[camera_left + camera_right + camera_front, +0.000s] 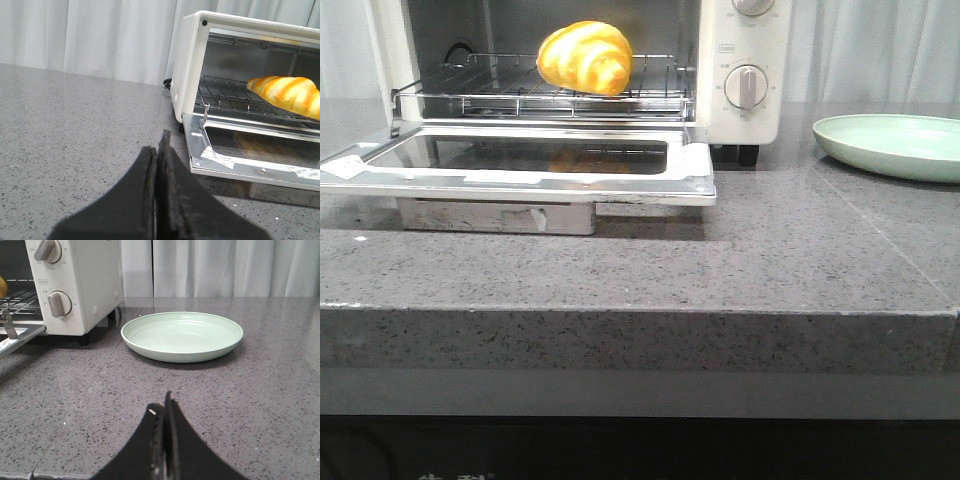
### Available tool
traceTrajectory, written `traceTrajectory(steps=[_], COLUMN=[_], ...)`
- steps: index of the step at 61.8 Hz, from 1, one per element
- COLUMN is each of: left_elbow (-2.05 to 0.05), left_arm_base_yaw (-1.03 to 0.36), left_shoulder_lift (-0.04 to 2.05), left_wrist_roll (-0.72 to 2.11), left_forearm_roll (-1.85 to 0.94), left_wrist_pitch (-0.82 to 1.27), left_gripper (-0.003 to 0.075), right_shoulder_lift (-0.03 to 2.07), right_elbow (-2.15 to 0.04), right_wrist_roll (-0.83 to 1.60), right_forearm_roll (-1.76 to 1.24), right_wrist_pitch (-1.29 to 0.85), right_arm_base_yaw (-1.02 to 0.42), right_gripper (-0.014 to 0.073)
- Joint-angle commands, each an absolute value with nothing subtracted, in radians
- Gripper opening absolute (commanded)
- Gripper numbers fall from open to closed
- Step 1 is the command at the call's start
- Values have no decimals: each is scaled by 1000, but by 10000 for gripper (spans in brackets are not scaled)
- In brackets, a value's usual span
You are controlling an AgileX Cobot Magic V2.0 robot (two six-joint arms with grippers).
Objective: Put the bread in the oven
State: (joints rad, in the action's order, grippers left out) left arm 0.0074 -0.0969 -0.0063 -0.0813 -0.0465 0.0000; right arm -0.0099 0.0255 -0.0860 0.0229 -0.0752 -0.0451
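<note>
Since the glossy golden-yellow bread with orange-brown stripes (585, 57) already lies on the wire rack inside the cream-white toaster oven (745, 70), little remains to fail; a careless sweep could still catch the lowered glass door (520, 160). Left tool (157, 165) and right tool (164, 425) are both pressed closed, empty, low over the grey speckled table (740, 260).

The glossy golden-yellow bread (585, 57) with orange-brown stripes lies on the wire rack (520, 95) inside the cream-white oven (745, 60), whose glass-windowed door (520, 165) hangs fully open, lying flat.
</note>
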Motion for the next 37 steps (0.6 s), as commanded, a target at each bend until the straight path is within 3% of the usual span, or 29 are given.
traceTrajectory(steps=[1,37], left_elbow=[30,30], left_arm_base_yaw=[-94,-94], left_shoulder_lift=[-26,-26], left_wrist_roll=[-82,-82], left_forearm_roll=[-53,-53], left_wrist_pitch=[-78,-78], left_gripper=[-18,-18], right_shoulder_lift=[-32,-32], right_elbow=[30,30], right_wrist_roll=[-69,-69], right_forearm_roll=[23,23], right_wrist_pitch=[16,12], right_arm_base_yaw=[-21,0], right_gripper=[-69,-69])
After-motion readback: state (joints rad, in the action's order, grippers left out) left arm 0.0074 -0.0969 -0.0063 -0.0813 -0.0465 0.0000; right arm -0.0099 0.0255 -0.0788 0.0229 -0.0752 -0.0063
